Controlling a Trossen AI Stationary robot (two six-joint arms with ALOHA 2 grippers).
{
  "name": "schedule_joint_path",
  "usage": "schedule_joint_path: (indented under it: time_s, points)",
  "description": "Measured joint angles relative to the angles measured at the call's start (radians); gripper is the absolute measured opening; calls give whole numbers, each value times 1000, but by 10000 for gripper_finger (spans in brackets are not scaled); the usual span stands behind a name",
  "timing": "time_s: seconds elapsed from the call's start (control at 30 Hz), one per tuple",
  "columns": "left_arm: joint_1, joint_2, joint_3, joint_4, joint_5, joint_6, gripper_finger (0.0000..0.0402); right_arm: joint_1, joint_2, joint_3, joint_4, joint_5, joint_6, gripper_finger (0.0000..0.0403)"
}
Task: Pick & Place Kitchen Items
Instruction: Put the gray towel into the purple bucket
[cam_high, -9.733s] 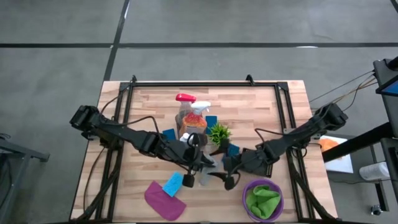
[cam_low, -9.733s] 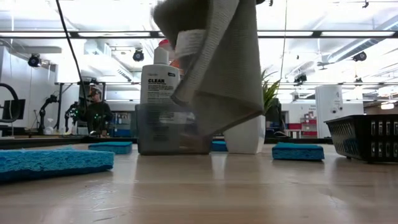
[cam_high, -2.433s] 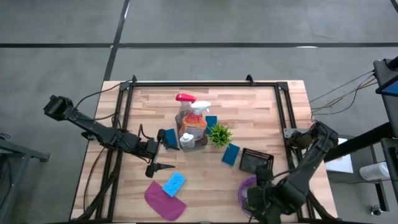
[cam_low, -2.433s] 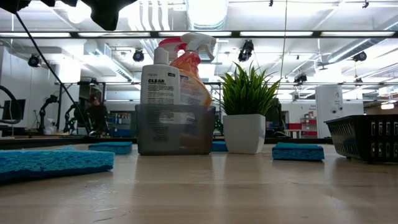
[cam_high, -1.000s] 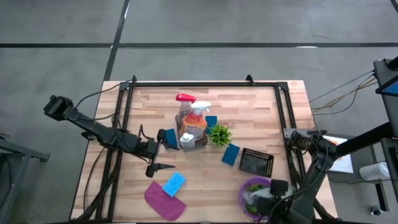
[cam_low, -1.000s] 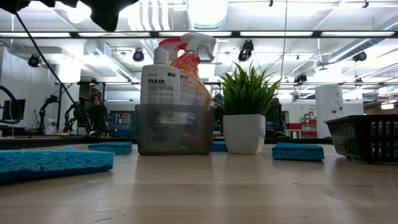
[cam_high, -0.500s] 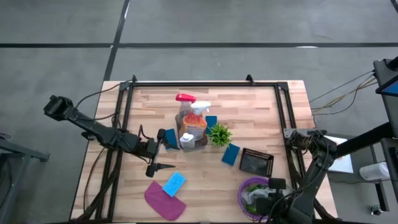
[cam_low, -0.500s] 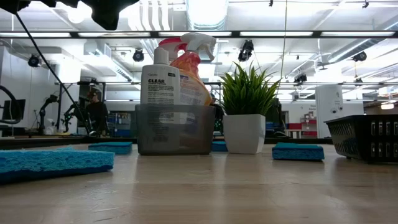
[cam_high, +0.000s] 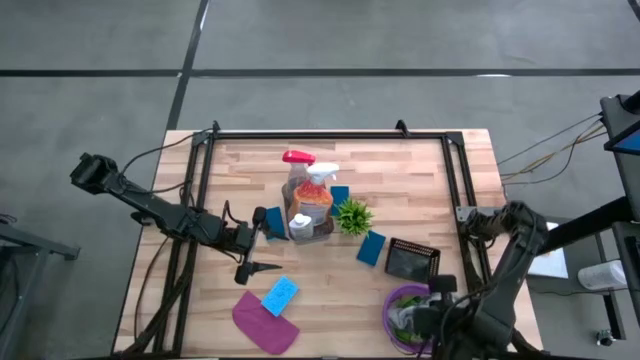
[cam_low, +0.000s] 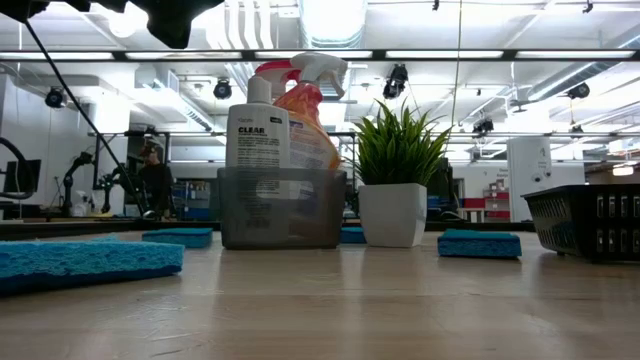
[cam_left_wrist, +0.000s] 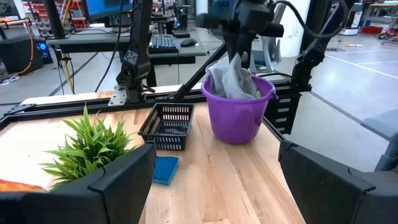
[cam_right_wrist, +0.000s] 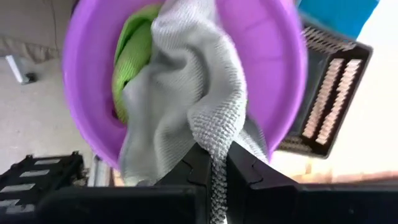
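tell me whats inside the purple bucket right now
A grey cloth, pinched by the right hand, is draped over a green cloth in the purple bucket. The cloths cover the bottom, so anything beneath them is hidden.

You're looking at two matte black arms, slim tubular links with chunkier blocky joint housings. Left arm (cam_high: 160, 212) has a boxy black base module at its outer end and thin black cables looping loose off the links. Right arm (cam_high: 505, 262) has a rounded dark grey shoulder housing, same black tubes below. Left gripper (cam_high: 252, 245) carries long thin black jaws; in its wrist view they read as broad, flat, faceted black plastic slabs. Right gripper (cam_right_wrist: 217, 168) has angular black jaws with bevelled edges. No markings or screws legible.
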Motion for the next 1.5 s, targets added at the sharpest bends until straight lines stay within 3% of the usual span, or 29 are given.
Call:
schedule_joint_path:
  time_s: [0.4,0.77,0.97,1.5]
  points:
    - [0,0,0,0,0,0,342,-19,-29,103,9,174,-150,18]
    - [0,0,0,-11,0,0,342,-19,-22,110,138,198,-241,18]
    - [0,0,0,-14,0,-4,342,-19,-16,44,196,164,-253,18]
    - [0,0,0,-14,1,-4,342,-75,-24,-321,526,58,-298,18]
